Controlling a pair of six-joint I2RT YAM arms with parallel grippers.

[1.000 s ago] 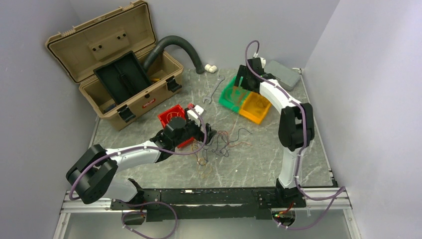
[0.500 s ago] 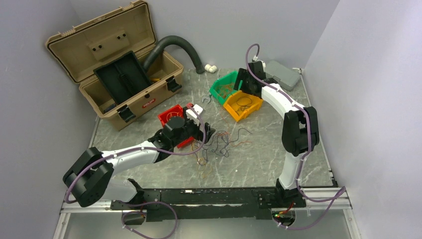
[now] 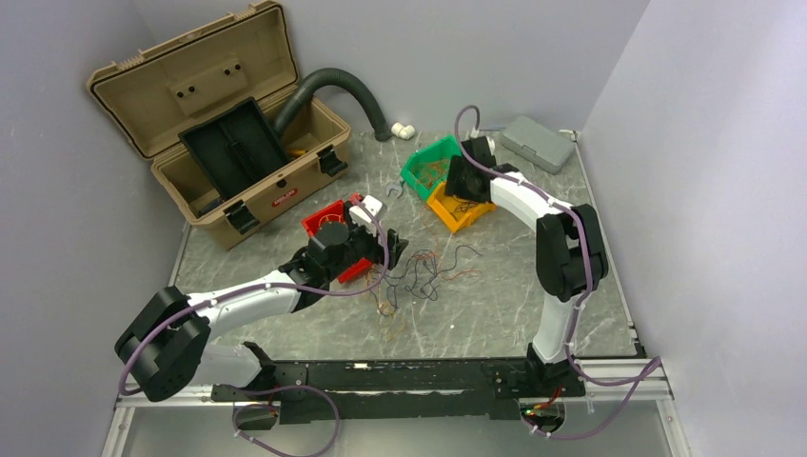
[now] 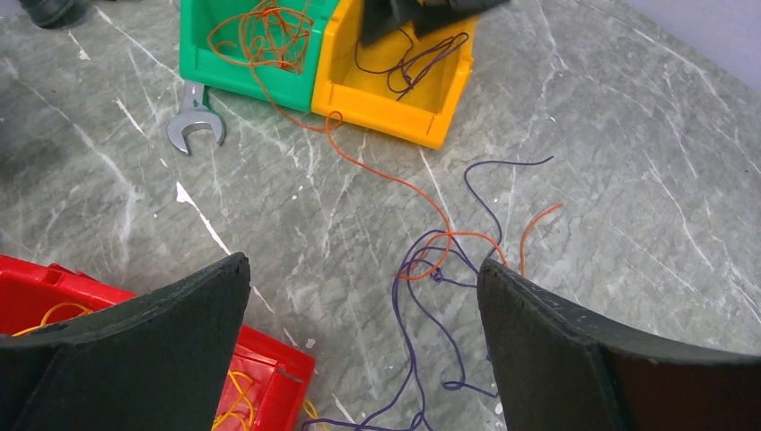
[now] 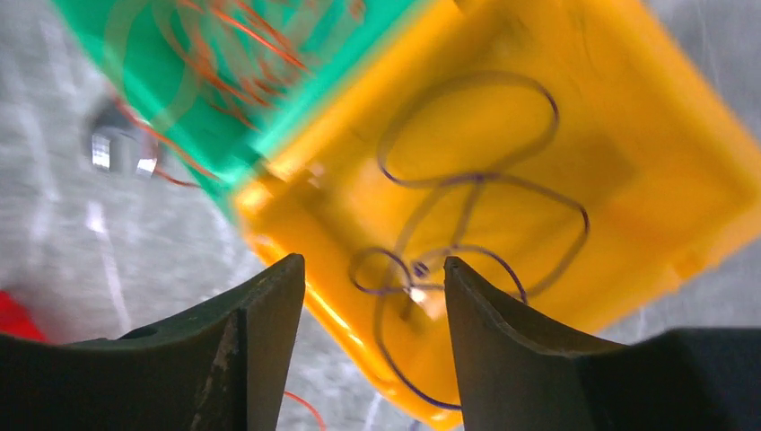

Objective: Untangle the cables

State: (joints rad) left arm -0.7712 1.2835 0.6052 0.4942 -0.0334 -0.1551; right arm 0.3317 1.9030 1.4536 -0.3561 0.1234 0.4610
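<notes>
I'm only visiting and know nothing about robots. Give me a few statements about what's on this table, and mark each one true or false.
1. The yellow plastic bin holds dark purple wires. True.
2. The green plastic bin is empty. False: orange wires lie in it.
3. The tan toolbox is shut. False: its lid stands open.
4. A metal wrench lies on the table near the green bin. True.
5. The left gripper is clamped on a wire. False: its jaws are wide open and hold nothing.

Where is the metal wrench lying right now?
The wrench lies on the marble table at upper left in the left wrist view, just beside the green bin.
</notes>
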